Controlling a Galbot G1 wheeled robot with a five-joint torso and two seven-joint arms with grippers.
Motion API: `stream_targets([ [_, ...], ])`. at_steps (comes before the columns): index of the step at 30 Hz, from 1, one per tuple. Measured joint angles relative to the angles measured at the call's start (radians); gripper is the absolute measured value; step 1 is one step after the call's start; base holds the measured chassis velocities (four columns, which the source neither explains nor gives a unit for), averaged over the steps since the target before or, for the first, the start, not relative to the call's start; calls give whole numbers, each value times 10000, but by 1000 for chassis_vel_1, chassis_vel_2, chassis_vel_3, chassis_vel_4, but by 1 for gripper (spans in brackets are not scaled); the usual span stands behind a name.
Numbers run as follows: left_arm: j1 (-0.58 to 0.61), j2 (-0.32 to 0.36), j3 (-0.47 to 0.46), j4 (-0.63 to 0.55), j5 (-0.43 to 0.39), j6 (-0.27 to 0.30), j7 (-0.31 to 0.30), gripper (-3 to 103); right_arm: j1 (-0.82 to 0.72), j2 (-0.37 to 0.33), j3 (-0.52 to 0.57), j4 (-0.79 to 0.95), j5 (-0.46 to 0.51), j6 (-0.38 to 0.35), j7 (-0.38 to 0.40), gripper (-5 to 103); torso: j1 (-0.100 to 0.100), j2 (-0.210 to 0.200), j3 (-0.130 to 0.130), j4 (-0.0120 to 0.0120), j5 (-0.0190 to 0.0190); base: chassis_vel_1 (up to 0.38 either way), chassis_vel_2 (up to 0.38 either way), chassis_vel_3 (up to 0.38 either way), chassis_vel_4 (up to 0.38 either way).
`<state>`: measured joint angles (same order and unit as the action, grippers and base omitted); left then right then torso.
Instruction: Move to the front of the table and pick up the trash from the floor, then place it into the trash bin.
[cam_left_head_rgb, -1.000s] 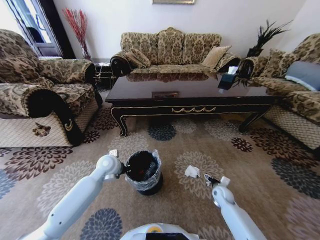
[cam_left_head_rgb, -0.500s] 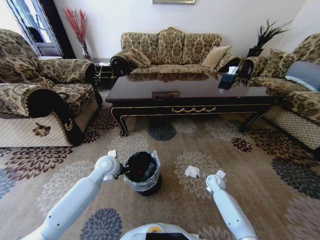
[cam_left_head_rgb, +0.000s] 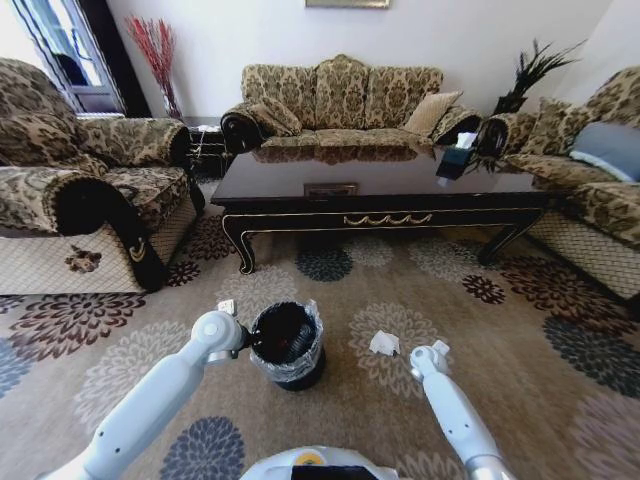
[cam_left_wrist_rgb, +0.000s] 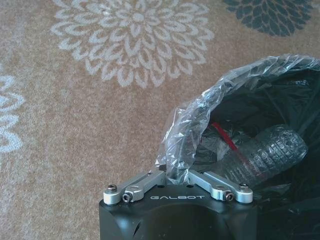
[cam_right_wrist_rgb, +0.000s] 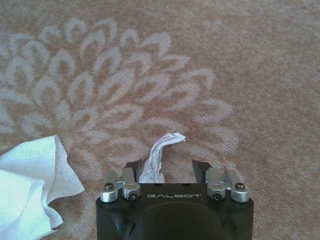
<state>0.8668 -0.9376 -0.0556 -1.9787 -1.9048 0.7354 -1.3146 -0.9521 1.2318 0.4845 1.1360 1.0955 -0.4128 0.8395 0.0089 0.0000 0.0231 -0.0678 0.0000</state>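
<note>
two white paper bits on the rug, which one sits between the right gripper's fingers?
The small twisted scrap, between the right gripper's open fingers; the larger crumpled wad lies off to one side.

patterned sofas (cam_left_head_rgb: 340, 100), floral carpet (cam_left_head_rgb: 520, 330), tissue box (cam_left_head_rgb: 455, 158)

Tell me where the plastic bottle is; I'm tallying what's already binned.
In the left wrist view the crushed plastic bottle lies inside the trash bin; the head view places the bin on the carpet left of centre, beside the left tool.

You faced a living room: brown floral carpet (cam_left_head_rgb: 560, 330), patterned sofas (cam_left_head_rgb: 340, 95) along a pale wall (cam_left_head_rgb: 450, 30), red dried stems (cam_left_head_rgb: 155, 50) beside a window (cam_left_head_rgb: 60, 45).
</note>
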Motion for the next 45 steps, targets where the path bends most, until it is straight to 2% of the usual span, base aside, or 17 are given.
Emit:
stream_targets([
  [1, 0, 0, 0, 0, 0, 0, 0, 0, 0, 0, 0, 0, 0, 0, 0, 58, 0, 0, 0, 0, 0, 0, 0, 0, 0],
  [4, 2, -14, 21, -36, 10, 0, 0, 0, 48, 22, 16, -76, -25, 1, -94, 42, 0, 0, 0, 0, 0, 0, 0, 0, 0],
  [5, 2, -14, 21, -36, 10, 0, 0, 0, 48, 22, 16, -76, -25, 1, -94, 42, 0, 0, 0, 0, 0, 0, 0, 0, 0],
  [7, 14, -17, 17, -61, 23, 0, 1, 0, 60, 21, 17, -117, -53, 7, -165, 32, 0, 0, 0, 0, 0, 0, 0, 0, 0],
  [8, 23, -8, 12, -75, 24, 0, 0, 0, 60, 17, 17, -117, -55, 7, -175, 32, 0, 0, 0, 0, 0, 0, 0, 0, 0],
  [10, 52, 23, -16, -105, 24, 0, 1, 0, 58, 3, 14, -115, -56, 8, -190, 21, 0, 0, 0, 0, 0, 0, 0, 0, 0],
  [11, 52, 23, -16, -105, 24, 0, 1, 0, 58, 3, 14, -115, -56, 8, -190, 21, 0, 0, 0, 0, 0, 0, 0, 0, 0],
  [14, 103, 29, -41, -110, 51, 0, 1, 0, 27, -43, 10, -108, -100, 31, -228, 5, 0, 0, 0, 1, 0, 0, 0, 0, 0],
  [16, 111, 23, -41, -105, 58, 0, 1, 0, 19, -51, 10, -107, -123, 40, -241, 5, 0, 0, 0, 0, 0, 0, 0, 0, 0],
  [18, 146, -19, -12, -66, 112, 0, -4, 0, -41, -74, 31, -92, -180, 68, -285, 1, 0, 0, 0, 0, 1, 0, 0, 0, 0],
  [28, 198, -125, 30, -65, 148, 0, -27, 0, -311, -235, 105, 306, -312, 141, -400, 0, 0, 0, 0, 0, 2, 0, 0, 0, 0],
  [32, 257, -192, 37, -65, 209, 0, -57, 0, -649, -379, 106, 1115, -429, 207, -500, 0, 0, 0, 0, 1, 1, 0, 0, 0, 0],
  [34, 308, -248, 48, -65, 254, 0, -64, 0, -1254, -628, 105, 2454, -639, 305, -639, 0, 0, 0, -1, -1, 0, 0, 0, 0, 0],
  [36, 315, -256, 52, -64, 264, 0, -65, 0, -1384, -678, 101, 2733, -642, 311, -642, 0, 0, 0, 0, -1, -1, 0, 0, 0, 0],
  [40, 310, -391, 136, -33, 358, 0, -92, 0, -2257, -1019, -5, 4934, -626, 378, -622, 0, 0, 0, 0, 2, 0, 0, 0, 0, 0],
  [45, 240, -453, 214, -6, 379, 0, -120, 0, -2748, -1374, -102, 6029, -771, 517, -1017, 0, 0, 0, 0, -1, 0, 0, 0, 0, 0],
])
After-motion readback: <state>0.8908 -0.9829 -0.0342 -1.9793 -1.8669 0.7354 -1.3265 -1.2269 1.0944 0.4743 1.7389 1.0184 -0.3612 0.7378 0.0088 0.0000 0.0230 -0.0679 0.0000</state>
